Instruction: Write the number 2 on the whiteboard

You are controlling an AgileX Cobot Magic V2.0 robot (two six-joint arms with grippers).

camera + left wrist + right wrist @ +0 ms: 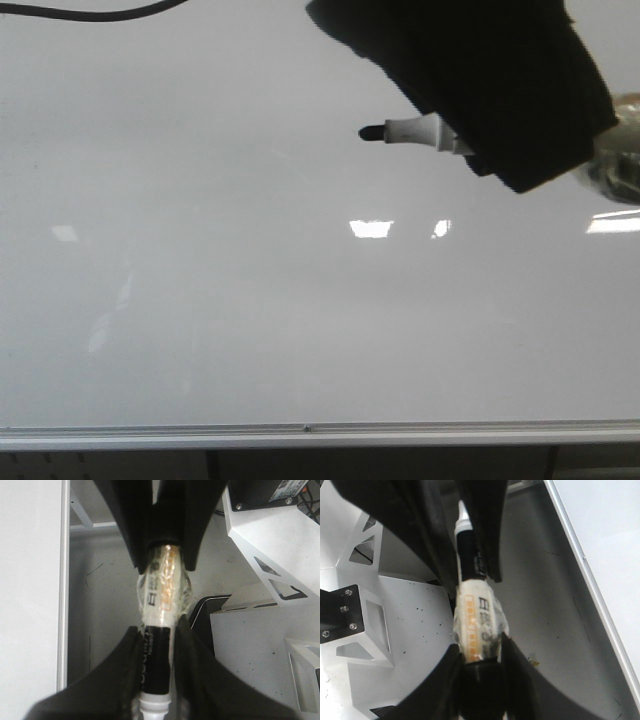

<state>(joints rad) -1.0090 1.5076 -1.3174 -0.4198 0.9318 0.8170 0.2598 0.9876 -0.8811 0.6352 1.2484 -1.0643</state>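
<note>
We see the whiteboard (200,300) spread glossy and unmarked across the front view, its tip-end marker (415,131) poking leftward over it. Both our left gripper (159,680) and right gripper (481,675) are clamped on that marker, one at each end.

Front view dim, grey, soft. My whiteboard (200,330) throws back bright overhead-light patches, fainter smears toward left. My gripper there is black, blurred silhouette, no detail. Wrist views brighter: white surfaces near blown out, marker (162,605) label glares, near fingers unfocused.
</note>
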